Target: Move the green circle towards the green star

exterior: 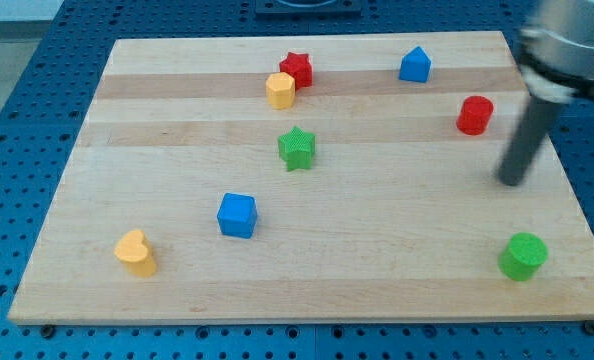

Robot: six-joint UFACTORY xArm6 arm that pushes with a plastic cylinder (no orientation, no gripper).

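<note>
Below my tip (512, 183), 1 green circle (523, 256); leftward, 1 green star (297, 148).

Green circle (523, 256) upright at board's lower right, green star (297, 149) well apart, mid-board.

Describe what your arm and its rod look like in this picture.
My arm enters at the view's top right as a blurred grey, rounded housing. From it hangs a straight dark rod, plain and unmarked, ending in my tip. No cables or labels show.
</note>
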